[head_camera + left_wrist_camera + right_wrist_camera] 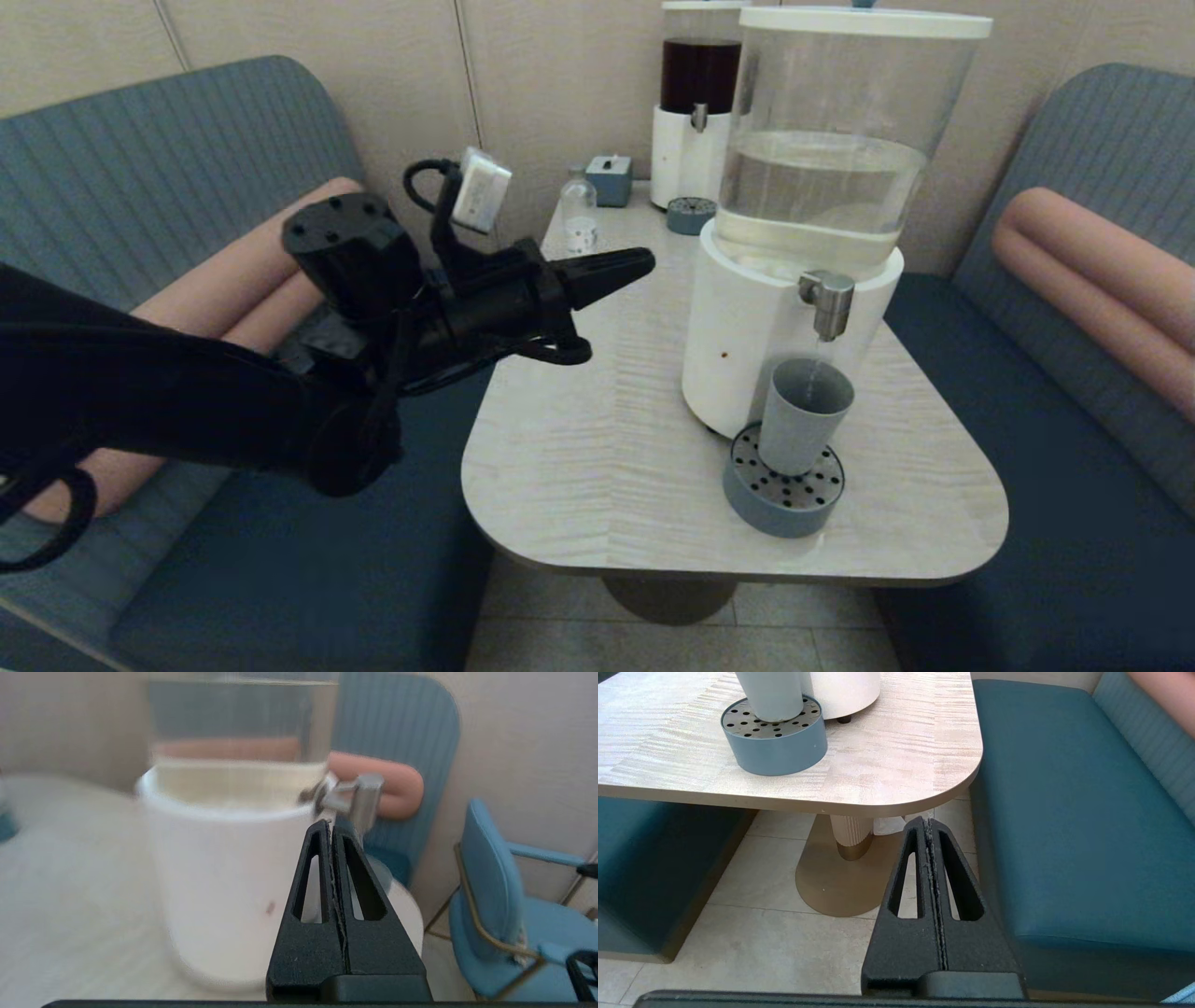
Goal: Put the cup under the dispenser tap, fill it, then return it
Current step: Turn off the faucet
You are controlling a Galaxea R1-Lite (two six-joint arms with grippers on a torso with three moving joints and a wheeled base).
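The grey-blue cup (801, 413) stands upright on the perforated round tray (782, 485), directly under the brushed-steel dispenser tap (827, 302) of the large white-based dispenser (747, 345). A thin stream of liquid seems to fall from the spout into the cup. My left gripper (644, 261) hovers above the table's left part, pointing toward the dispenser, shut and empty, well left of the tap (359, 797). My right gripper (928, 822) hangs shut below the table's front right corner, out of the head view. The cup's base (770, 693) shows on the tray (775, 746).
The table (607, 448) also carries a smaller dark-red-liquid dispenser (695, 103) with its own small tray (691, 215), a small glass bottle (579, 219) and a grey-blue box (610, 177) at the back. Blue benches (1027, 467) flank the table. A blue chair (504, 905) stands beyond.
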